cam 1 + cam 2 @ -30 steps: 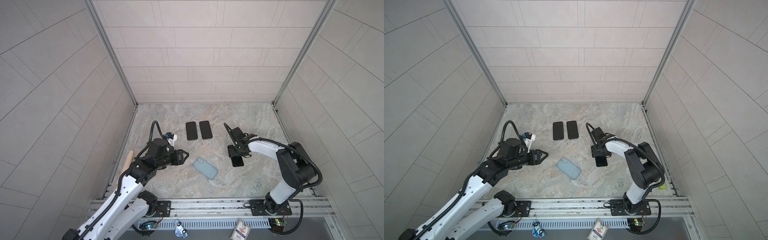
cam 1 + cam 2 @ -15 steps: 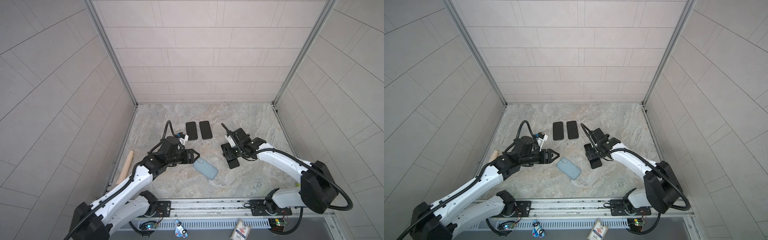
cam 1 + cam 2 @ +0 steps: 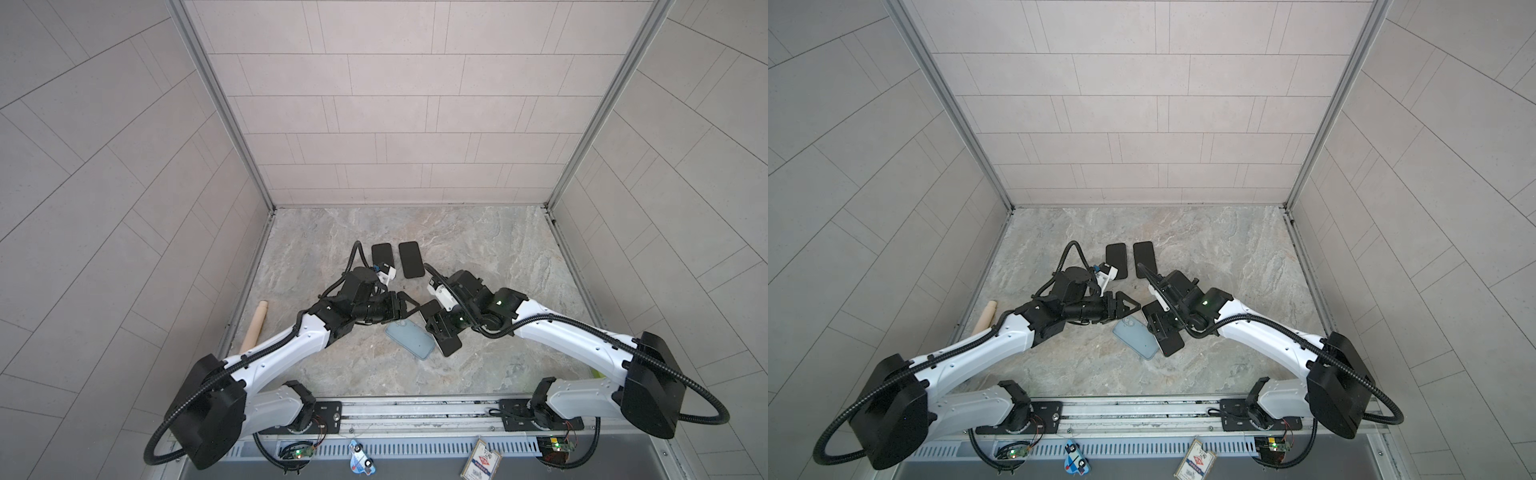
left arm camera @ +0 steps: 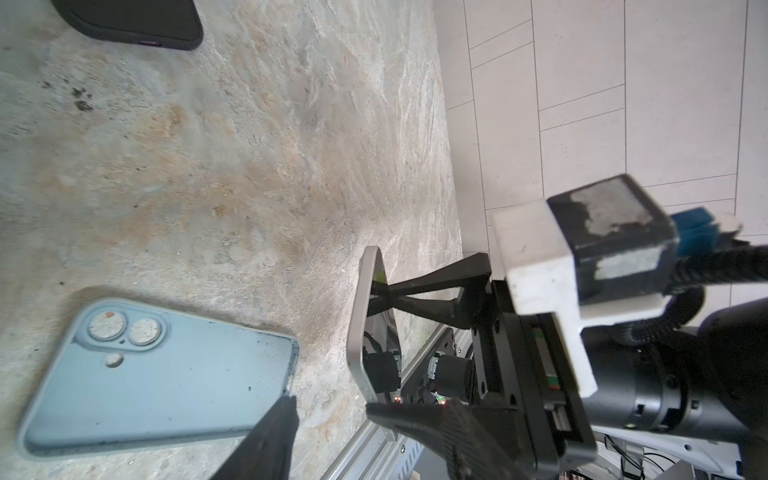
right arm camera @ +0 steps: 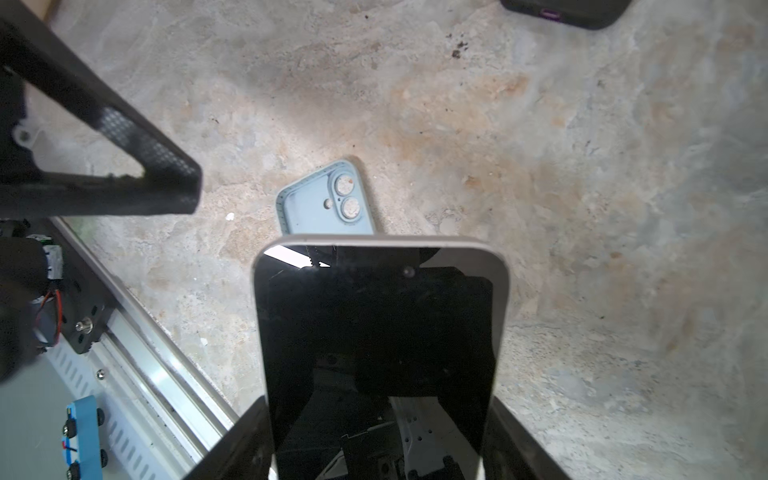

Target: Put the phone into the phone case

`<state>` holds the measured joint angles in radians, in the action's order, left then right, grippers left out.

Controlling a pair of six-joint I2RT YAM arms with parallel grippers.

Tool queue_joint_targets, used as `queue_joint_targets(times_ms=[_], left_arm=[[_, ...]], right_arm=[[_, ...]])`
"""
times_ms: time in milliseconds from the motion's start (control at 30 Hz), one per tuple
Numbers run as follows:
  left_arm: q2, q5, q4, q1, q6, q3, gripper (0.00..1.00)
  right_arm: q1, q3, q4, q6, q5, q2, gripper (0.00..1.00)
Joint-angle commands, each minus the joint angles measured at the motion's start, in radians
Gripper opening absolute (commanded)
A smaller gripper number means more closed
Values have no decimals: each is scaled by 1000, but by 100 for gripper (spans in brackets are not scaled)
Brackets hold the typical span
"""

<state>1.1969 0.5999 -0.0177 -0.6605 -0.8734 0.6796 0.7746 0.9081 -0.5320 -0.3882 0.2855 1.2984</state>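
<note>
The light blue phone case (image 3: 409,340) (image 3: 1136,338) lies on the stone floor with its hollow side up and its camera holes toward the left arm. My right gripper (image 3: 442,328) (image 5: 380,440) is shut on the phone (image 5: 380,332), a black-screened slab with a beige rim, gripped by its long sides. The phone (image 3: 440,332) (image 3: 1163,328) hangs tilted just right of the case. In the left wrist view the phone (image 4: 365,332) shows edge-on beside the case (image 4: 158,374). My left gripper (image 3: 409,305) (image 4: 332,409) is open and empty over the case's camera end.
Two black slabs (image 3: 382,255) (image 3: 411,259) lie side by side behind both grippers. A wooden dowel (image 3: 254,328) rests by the left wall. The metal rail (image 3: 415,411) runs along the front edge.
Both arms have reached in toward the middle. My right gripper has carried the phone leftward to the case's side. My left gripper has come over the case's camera end and opened slightly wider.
</note>
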Motion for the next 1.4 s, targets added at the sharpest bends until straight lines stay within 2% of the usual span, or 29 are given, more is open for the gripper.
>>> queue_joint_targets(times_ms=[0,233,333,400,500,567,667,867,1033,1067,1100,1267,1367], left_arm=[[13,19,-60,-10,-31,-5,61],[39,12,-65,-17,-42,-10,58],[48,14,-78,-21,-48,-10,54],[55,18,-85,-22,-53,-6,46],[72,29,-89,-24,-64,6,28],[86,45,-103,-26,-74,10,21],[99,57,-125,-26,-84,9,15],[72,53,-153,-25,-93,-8,1],[26,26,-135,-10,-69,-6,0],[11,19,-132,-1,-64,-7,0],[-1,12,-130,10,-63,-9,0],[-79,19,-147,114,-83,-24,0],[-135,-3,-239,164,-134,-56,0]], right_arm=[[15,41,33,-8,42,-39,58],[18,68,26,-3,56,-45,58],[18,72,25,-5,63,-47,58],[19,74,24,-4,67,-48,59],[20,77,26,-2,67,-41,59],[20,78,29,-3,67,-38,59],[21,84,31,-5,67,-30,60],[21,89,26,-2,71,-48,76],[22,100,4,-2,87,-81,88],[22,100,1,-16,68,-93,97],[20,96,4,-31,54,-107,100],[7,23,117,-189,4,-236,100],[-6,-44,224,-321,25,-275,96]])
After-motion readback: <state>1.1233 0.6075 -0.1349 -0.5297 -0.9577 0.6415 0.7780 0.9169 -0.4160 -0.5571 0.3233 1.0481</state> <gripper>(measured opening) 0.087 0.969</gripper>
